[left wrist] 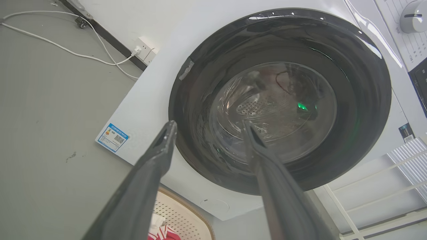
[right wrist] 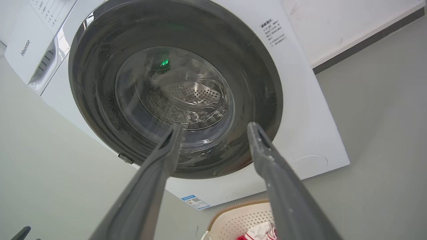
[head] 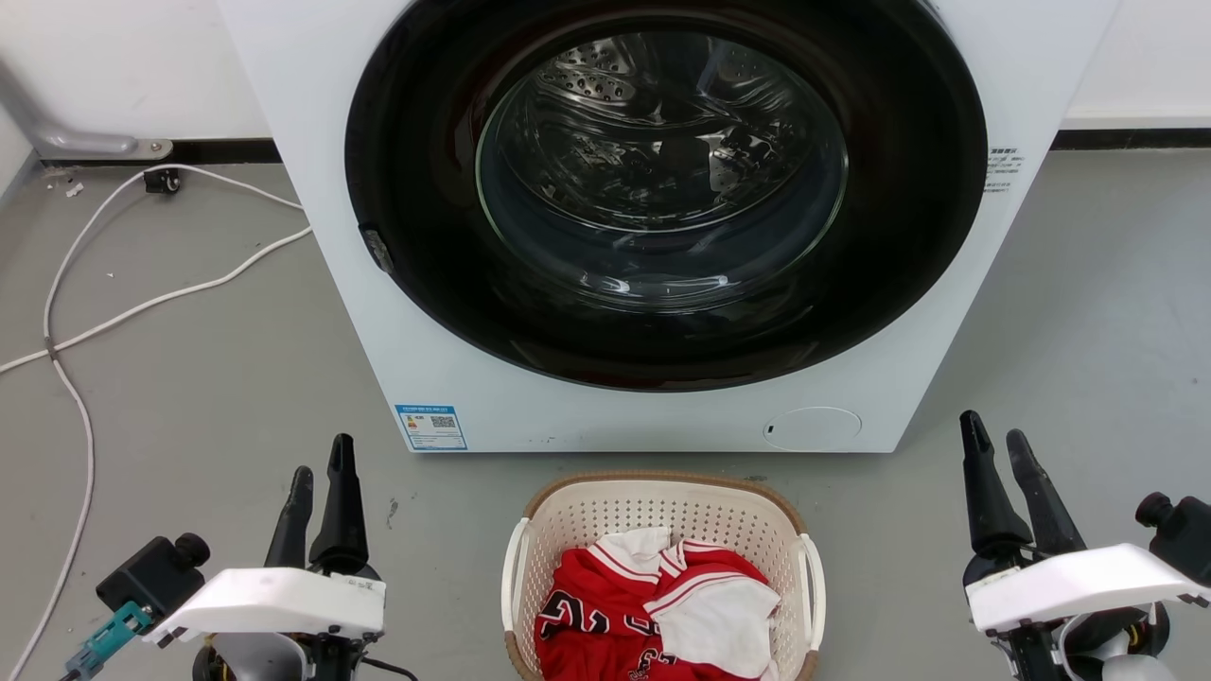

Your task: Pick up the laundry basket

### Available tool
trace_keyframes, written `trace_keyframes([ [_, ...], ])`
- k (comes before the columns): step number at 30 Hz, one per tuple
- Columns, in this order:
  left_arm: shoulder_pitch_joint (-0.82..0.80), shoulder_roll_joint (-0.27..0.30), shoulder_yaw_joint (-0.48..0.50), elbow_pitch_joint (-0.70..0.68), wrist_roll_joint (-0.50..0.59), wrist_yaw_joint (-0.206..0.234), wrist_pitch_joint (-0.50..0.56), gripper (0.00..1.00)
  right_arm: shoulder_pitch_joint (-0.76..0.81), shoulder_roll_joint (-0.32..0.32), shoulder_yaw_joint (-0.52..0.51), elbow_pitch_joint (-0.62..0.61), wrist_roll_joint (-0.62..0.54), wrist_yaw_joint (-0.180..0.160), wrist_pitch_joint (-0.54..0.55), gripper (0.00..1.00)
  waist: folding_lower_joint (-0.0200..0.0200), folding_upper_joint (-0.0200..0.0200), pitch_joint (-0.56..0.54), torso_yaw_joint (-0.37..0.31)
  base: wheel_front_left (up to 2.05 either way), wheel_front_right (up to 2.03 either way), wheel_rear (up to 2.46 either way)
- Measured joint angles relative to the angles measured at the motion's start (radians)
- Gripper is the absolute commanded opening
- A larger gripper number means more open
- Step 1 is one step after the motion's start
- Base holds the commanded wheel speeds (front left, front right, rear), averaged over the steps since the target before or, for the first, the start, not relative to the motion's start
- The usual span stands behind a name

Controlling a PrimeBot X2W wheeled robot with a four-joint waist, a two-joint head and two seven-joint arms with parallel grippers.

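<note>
Left gripper [head: 322, 459], at seven o'clock in the head view: two dark fingers parted, holding nothing. Right gripper [head: 991, 427], at four o'clock: likewise parted and empty. Between them, at six o'clock, the cream perforated plastic laundry basket [head: 615, 515] with its brown rim sits on the grey floor [head: 189, 378], holding red and white clothing [head: 615, 615], just before a white front-loading washing machine [head: 605, 416]. Both grippers stand apart from the basket; reaching, gripping and lifting all seem left to do.
</note>
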Motion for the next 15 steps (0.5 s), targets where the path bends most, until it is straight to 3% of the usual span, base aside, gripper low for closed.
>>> trace_keyframes([
  [15, 0.019, 0.001, -0.025, -0.036, 0.199, 0.008, -0.045, 1.0, 0.014, 0.0, 0.022, -0.027, -0.205, 0.0, -0.044, 1.0, 0.0, 0.0, 0.005, 0.0, 0.0, 0.0, 0.0],
])
